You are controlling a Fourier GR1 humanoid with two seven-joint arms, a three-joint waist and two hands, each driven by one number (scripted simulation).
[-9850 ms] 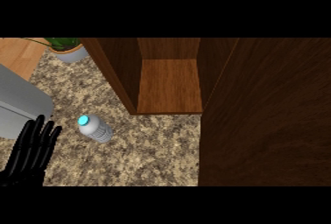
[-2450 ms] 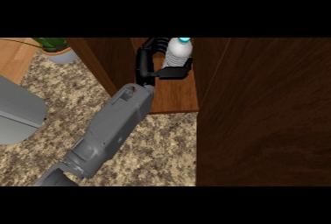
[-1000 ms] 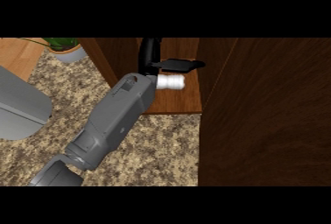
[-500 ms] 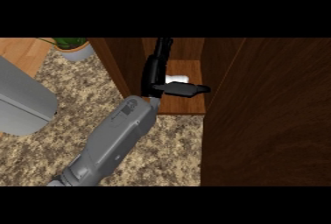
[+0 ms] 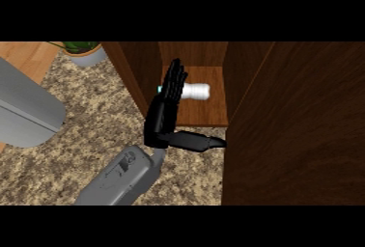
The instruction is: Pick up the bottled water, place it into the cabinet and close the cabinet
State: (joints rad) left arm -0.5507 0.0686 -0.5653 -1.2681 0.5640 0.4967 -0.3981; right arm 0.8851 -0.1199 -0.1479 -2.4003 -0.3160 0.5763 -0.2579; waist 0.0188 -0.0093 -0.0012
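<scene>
The water bottle lies on its side on the cabinet's wooden shelf. It has a white body, and its cyan cap points left. My left hand is open, its straight fingers stretched over the bottle's cap end and hiding part of it. The thumb sticks out to the right, toward the edge of the open cabinet door. Nothing is held. My right hand does not show.
The dark wooden door fills the right side of the view. A grey rounded object sits at the left on the speckled counter. A potted plant stands at the back left, beside the cabinet's side wall.
The left hand has let go of the bottle, which now lies on the shelf. The fingers have straightened, and the hand has drawn back toward the shelf's front.
</scene>
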